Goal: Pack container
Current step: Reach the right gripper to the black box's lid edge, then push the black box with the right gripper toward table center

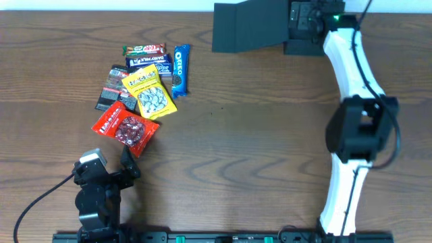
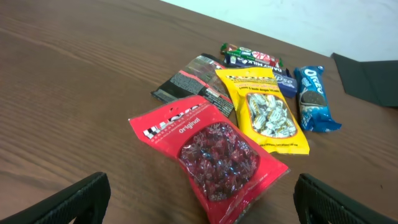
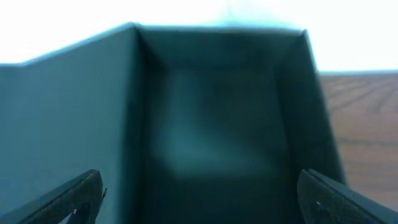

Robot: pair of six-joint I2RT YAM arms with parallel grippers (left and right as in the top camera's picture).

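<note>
The container (image 1: 246, 25), a dark teal-black box, stands at the table's far edge. It fills the right wrist view (image 3: 211, 124), seen very close and blurred. My right gripper (image 1: 291, 30) is over it, with open jaws (image 3: 199, 196) spread about as wide as the box. Snack packets lie at the left: a red berry packet (image 1: 126, 128), a yellow packet (image 1: 150, 92), a blue Oreo pack (image 1: 179, 69), a black packet (image 1: 115, 88) and two bars (image 1: 144, 48). My left gripper (image 1: 115, 163) is open and empty, just short of the red packet (image 2: 214, 155).
The left wrist view shows the yellow packet (image 2: 264, 112), the Oreo pack (image 2: 314, 98), the black packet (image 2: 193, 84) and the bars (image 2: 249, 53) beyond the red one. The right arm (image 1: 354, 128) stretches along the table's right side.
</note>
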